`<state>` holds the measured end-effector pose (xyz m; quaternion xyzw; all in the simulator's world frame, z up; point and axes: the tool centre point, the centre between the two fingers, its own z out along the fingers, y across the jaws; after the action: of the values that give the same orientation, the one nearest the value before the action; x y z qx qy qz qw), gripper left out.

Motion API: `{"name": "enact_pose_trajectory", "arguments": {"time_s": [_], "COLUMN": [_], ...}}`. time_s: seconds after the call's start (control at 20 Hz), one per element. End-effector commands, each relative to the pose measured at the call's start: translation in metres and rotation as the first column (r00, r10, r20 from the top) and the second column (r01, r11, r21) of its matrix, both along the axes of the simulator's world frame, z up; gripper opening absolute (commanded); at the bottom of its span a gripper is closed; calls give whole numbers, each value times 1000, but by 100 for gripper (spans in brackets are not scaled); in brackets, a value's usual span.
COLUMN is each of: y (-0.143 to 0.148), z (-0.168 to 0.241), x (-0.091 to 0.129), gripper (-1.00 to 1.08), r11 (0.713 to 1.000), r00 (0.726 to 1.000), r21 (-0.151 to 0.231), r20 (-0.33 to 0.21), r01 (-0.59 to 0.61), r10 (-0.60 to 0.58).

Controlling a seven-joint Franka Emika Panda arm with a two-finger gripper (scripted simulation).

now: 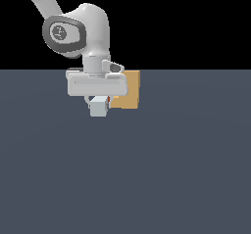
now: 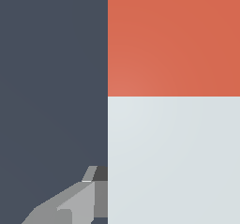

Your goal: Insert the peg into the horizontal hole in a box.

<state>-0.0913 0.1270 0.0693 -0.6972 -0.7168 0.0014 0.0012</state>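
While the gripper (image 1: 99,102) clamps the peg (image 1: 98,107) by its pale half, the red half points toward the box (image 1: 128,92) — close behind it, on the exterior view's right; the hole is hidden.

Peg (image 1: 99,105) (red-orange and pale halves) lies level just beside tan box (image 1: 129,90).

The arm (image 1: 90,25) is finished in glossy white, with a dark grey joint cap (image 1: 62,32). A grey finger (image 2: 70,204) is seen in the wrist view.
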Motion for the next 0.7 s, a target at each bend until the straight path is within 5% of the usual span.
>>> {"name": "enact_pose_trajectory", "arguments": {"time_s": [0.0, 0.65], "y": [10, 38], "z": [4, 11], "x": [2, 7], "gripper": [-100, -100], "r11": [999, 984], "r00": [999, 984], "r21": [1, 0], "r20": [4, 4], "r01": [46, 178], "r10": [-46, -178]}}
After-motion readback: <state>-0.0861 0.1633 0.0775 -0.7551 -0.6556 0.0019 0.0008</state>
